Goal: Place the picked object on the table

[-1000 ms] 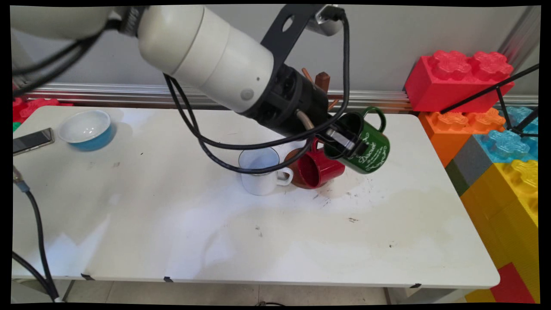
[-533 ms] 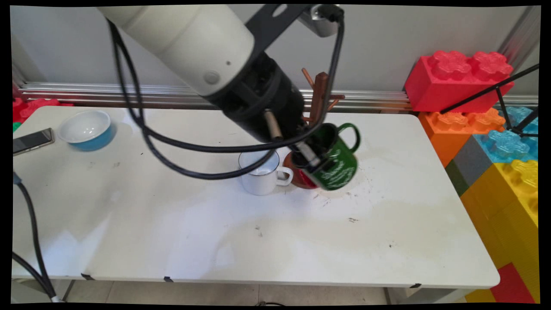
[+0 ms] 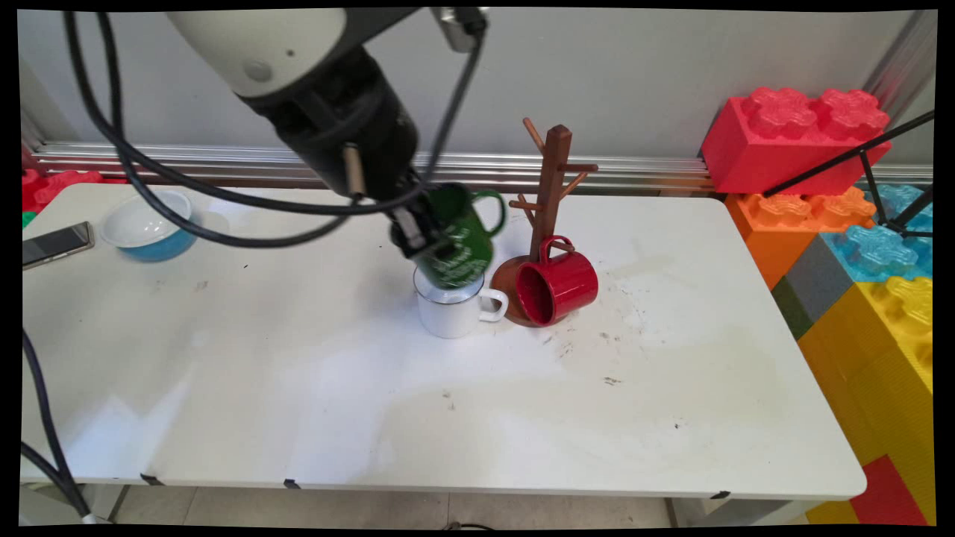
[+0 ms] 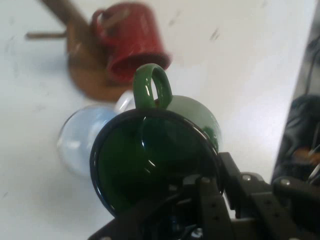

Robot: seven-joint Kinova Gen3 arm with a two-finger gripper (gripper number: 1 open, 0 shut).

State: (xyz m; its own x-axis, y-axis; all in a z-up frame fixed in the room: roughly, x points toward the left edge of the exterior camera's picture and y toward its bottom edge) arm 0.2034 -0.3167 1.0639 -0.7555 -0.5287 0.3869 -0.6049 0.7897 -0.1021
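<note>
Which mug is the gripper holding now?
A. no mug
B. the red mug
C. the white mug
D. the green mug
D: the gripper is closed on the rim of the green mug and holds it in the air, tilted, above the white mug; the red mug hangs on a low peg of the wooden rack.

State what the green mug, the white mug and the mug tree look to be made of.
Green mug: probably glazed ceramic or enamel, glossy with highlights. White mug: likely enamelled metal, thin dark-edged rim. Mug tree: wood, brown and matte with pegs.
</note>
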